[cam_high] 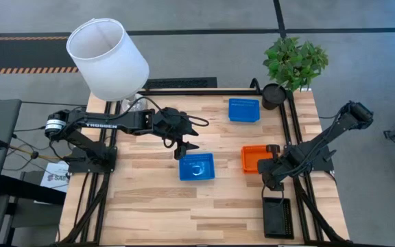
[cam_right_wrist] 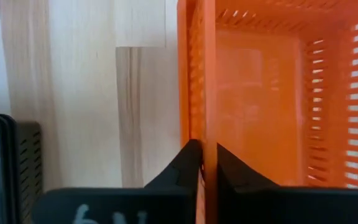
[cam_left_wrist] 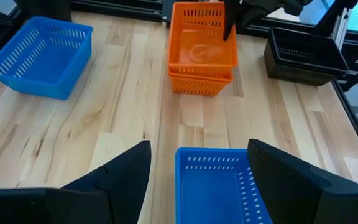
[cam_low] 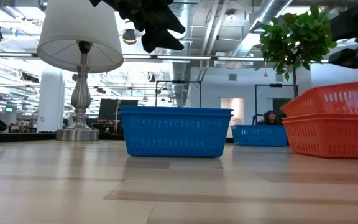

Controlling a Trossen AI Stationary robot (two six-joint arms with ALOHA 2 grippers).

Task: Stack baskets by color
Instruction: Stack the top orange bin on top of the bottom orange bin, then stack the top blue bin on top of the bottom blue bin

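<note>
Two orange baskets are nested at the table's right; the upper one sits tilted in the lower one. My right gripper is shut on the upper basket's wall. One blue basket rests on its base at mid-table, and another blue basket stands far behind it. A black basket lies near the front right corner. My left gripper hangs open above the middle blue basket's far left corner and touches nothing. My right gripper pinches the upper orange basket's near wall, one finger inside the basket and one outside. The fingers come from above and point steeply down. The basket is tilted, its held side raised and its other side down in the lower orange basket.
A white lampshade on its stand overhangs the far left corner. A potted plant in a black pot stands at the far right. Bare wooden tabletop lies along the near left.
</note>
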